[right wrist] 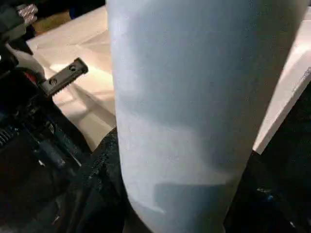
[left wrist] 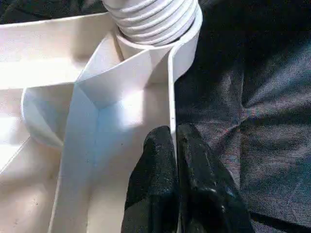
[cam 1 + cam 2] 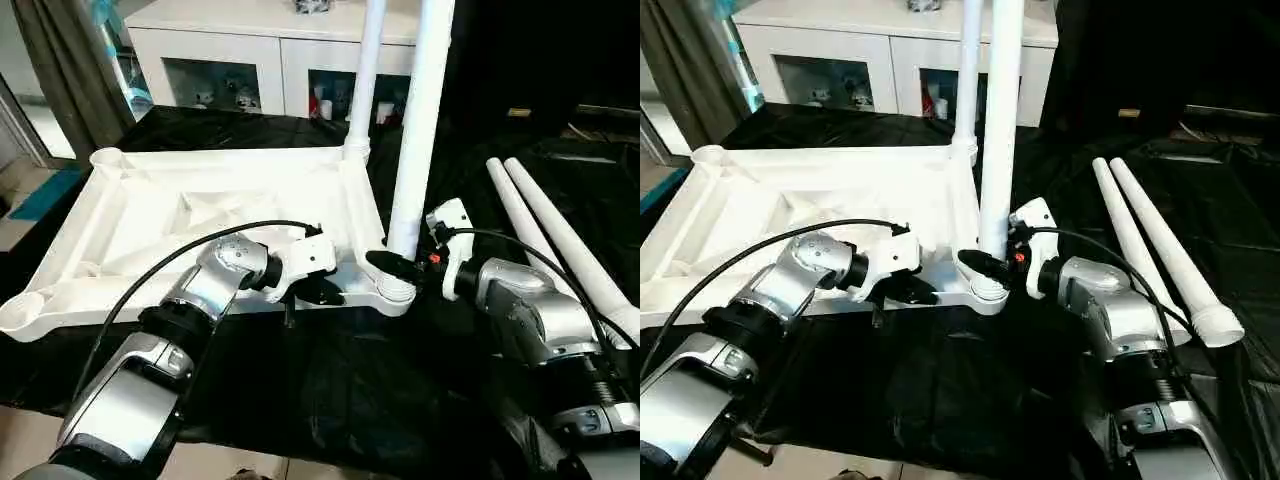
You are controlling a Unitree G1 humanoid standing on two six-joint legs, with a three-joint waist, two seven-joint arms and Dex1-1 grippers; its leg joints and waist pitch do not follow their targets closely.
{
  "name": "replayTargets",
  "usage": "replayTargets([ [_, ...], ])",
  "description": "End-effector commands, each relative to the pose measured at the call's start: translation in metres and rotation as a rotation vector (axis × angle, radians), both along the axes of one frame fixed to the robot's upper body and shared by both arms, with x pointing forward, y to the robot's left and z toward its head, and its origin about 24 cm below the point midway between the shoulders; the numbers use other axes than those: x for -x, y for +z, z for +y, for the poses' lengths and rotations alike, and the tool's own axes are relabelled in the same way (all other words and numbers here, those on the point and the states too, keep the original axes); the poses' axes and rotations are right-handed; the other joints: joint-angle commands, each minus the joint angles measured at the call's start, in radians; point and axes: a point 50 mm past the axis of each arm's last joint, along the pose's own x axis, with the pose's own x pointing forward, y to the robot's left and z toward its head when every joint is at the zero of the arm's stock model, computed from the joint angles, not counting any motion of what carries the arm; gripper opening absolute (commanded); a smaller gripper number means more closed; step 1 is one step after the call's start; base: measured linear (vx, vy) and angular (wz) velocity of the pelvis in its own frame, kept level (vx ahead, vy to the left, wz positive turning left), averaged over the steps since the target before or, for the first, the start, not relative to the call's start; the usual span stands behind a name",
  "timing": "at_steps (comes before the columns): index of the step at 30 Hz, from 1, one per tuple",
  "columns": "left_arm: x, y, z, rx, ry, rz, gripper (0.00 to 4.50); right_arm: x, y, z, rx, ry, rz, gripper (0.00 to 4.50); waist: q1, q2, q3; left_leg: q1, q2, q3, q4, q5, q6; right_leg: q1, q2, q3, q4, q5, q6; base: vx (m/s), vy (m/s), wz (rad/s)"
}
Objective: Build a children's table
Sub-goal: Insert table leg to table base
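Observation:
The white table top (image 3: pixel 200 200) lies upside down on black cloth, ribbed underside up. Two white legs stand upright in its right-hand corner sockets, the far leg (image 3: pixel 368 70) and the near leg (image 3: pixel 420 120). My left gripper (image 3: pixel 325 292) is shut on the thin near rim (image 2: pixel 171 87) of the top, just beside the near leg's threaded end (image 2: pixel 155 19). My right gripper (image 3: pixel 395 265) is closed around the base of the near leg (image 1: pixel 194 97), right above its socket. Two more legs (image 3: pixel 560 240) lie loose on the cloth to the right.
The two left corner sockets (image 3: pixel 22 312) (image 3: pixel 105 157) of the top hold no legs. A white cabinet with glass doors (image 3: pixel 250 30) stands behind the work area. A grey curtain (image 3: pixel 60 60) hangs at the far left. Black cloth covers the surface in front of the top.

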Motion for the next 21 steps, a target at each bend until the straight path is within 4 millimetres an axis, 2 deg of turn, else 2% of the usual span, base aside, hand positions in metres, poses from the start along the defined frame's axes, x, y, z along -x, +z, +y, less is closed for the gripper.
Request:
replayTargets([
  [1, 0.002, 0.001, 0.002, -0.029, -0.026, -0.008, 0.0, 0.004, -0.013, -0.007, -0.012, -0.044, 0.051, 1.95, 0.008, -0.009, -0.072, 0.023, 0.056, -0.024, -0.066, -0.197, 0.071, 0.052, -0.06, 0.04, -0.057, -0.098, -0.289, 0.0, 0.0, 0.0],
  [4, 0.001, 0.002, 0.003, -0.031, -0.022, -0.009, 0.0, 0.01, -0.022, -0.01, -0.053, -0.074, 0.072, 1.95, 0.011, -0.005, -0.073, 0.024, 0.057, -0.025, -0.066, -0.192, 0.074, 0.052, -0.061, 0.039, -0.055, -0.074, -0.295, 0.0, 0.0, 0.0],
  [8, 0.0, 0.003, 0.003, -0.032, -0.014, -0.011, 0.0, 0.018, -0.034, -0.012, -0.084, -0.102, 0.099, 1.95, 0.013, -0.004, -0.072, 0.024, 0.056, -0.024, -0.067, -0.204, 0.073, 0.052, -0.06, 0.038, -0.056, -0.072, -0.3, 0.0, 0.0, 0.0],
  [10, 0.0, 0.003, 0.004, -0.033, -0.009, -0.012, 0.0, 0.021, -0.039, -0.012, -0.107, -0.118, 0.106, 1.95, 0.013, -0.003, -0.071, 0.024, 0.056, -0.026, -0.069, -0.22, 0.066, 0.052, -0.061, 0.038, -0.058, -0.092, -0.298, 0.0, 0.0, 0.0],
  [11, -0.001, 0.003, 0.004, -0.035, -0.006, -0.014, 0.0, 0.024, -0.043, -0.012, -0.142, -0.143, 0.109, 1.95, 0.014, 0.007, -0.071, 0.027, 0.057, -0.027, -0.071, -0.245, 0.053, 0.05, -0.063, 0.039, -0.06, -0.11, -0.295, 0.0, 0.0, 0.0],
  [13, -0.001, 0.003, 0.004, -0.035, -0.003, -0.015, 0.0, 0.024, -0.045, -0.012, -0.16, -0.159, 0.11, 1.95, 0.013, 0.002, -0.072, 0.027, 0.057, -0.028, -0.073, -0.257, 0.046, 0.052, -0.061, 0.038, -0.06, -0.11, -0.295, 0.0, 0.0, 0.0],
  [16, -0.002, 0.004, 0.005, -0.036, 0.003, -0.018, 0.0, 0.029, -0.053, -0.013, -0.197, -0.206, 0.113, 1.95, 0.013, 0.014, -0.07, 0.029, 0.056, -0.029, -0.075, -0.275, 0.038, 0.05, -0.061, 0.038, -0.062, -0.113, -0.295, 0.0, 0.0, 0.0],
  [17, -0.002, 0.004, 0.005, -0.037, 0.005, -0.018, 0.0, 0.031, -0.056, -0.012, -0.202, -0.214, 0.113, 1.95, 0.011, 0.009, -0.069, 0.029, 0.057, -0.029, -0.077, -0.292, 0.031, 0.05, -0.061, 0.038, -0.064, -0.124, -0.292, 0.0, 0.0, 0.0],
  [19, -0.003, 0.005, 0.005, -0.038, 0.011, -0.021, 0.0, 0.034, -0.06, -0.013, -0.214, -0.238, 0.105, 1.95, 0.011, 0.018, -0.069, 0.03, 0.056, -0.031, -0.079, -0.307, 0.024, 0.05, -0.062, 0.038, -0.065, -0.135, -0.289, 0.0, 0.0, 0.0],
  [21, -0.004, 0.005, 0.005, -0.039, 0.015, -0.024, 0.0, 0.037, -0.062, -0.015, -0.206, -0.255, 0.083, 1.95, 0.009, 0.015, -0.068, 0.03, 0.056, -0.031, -0.08, -0.322, 0.02, 0.05, -0.061, 0.039, -0.067, -0.139, -0.286, 0.0, 0.0, 0.0],
])
